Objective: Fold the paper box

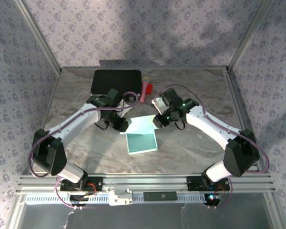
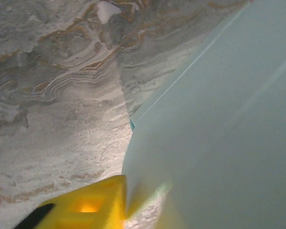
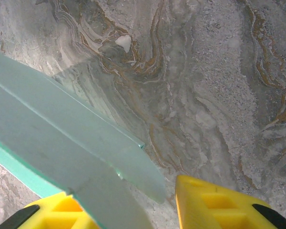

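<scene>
The paper box [image 1: 142, 134] is pale light-blue card in the middle of the table, with a rear panel raised and a flat panel toward the front. My left gripper [image 1: 122, 125] is at its back left corner and my right gripper [image 1: 159, 119] at its back right corner. In the left wrist view one yellow finger [image 2: 86, 207] touches the card's edge, and the paper box [image 2: 219, 133] hides the other finger. In the right wrist view the right gripper [image 3: 128, 198] stands open. A rounded flap of the paper box [image 3: 86, 148] lies over its left finger [image 3: 52, 212] and stays clear of its right finger [image 3: 214, 205].
A black rectangular case [image 1: 116, 82] lies at the back of the marbled table [image 1: 195, 90]. A pink and red object [image 1: 146, 88] sits just right of it. Patterned walls and metal posts close in the back and sides.
</scene>
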`<action>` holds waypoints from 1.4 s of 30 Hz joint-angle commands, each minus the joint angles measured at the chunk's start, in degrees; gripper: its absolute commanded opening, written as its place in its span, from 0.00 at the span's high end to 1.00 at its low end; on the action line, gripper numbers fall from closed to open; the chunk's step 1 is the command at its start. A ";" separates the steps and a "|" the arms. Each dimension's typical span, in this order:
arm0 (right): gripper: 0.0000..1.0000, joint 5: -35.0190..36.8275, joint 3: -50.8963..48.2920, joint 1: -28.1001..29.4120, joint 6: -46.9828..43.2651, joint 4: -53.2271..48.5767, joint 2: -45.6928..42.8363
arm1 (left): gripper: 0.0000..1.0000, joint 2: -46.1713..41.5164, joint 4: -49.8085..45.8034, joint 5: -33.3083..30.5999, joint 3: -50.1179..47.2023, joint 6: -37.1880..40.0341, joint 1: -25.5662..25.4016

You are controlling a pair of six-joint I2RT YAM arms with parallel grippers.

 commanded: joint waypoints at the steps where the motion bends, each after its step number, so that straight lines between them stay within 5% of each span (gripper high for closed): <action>1: 0.62 0.11 0.30 0.35 -0.58 -1.10 -0.63 | 0.72 1.71 -2.34 1.57 2.99 2.07 -0.97; 17: 0.71 0.37 -0.34 1.07 -0.49 -1.44 -1.28 | 0.74 0.50 -3.45 -2.29 4.11 0.54 -2.01; 28: 0.69 0.84 -1.23 1.67 0.05 -0.26 -1.04 | 0.58 -1.79 -4.68 -4.01 3.36 0.89 -2.29; 36: 0.69 0.57 -1.29 1.86 -0.10 -0.51 -1.12 | 0.60 -2.48 -6.97 -2.38 2.53 4.05 -2.38; 42: 0.69 1.17 -1.45 1.89 0.01 -0.87 -1.45 | 0.71 -1.05 -8.75 -3.93 3.02 5.93 -2.35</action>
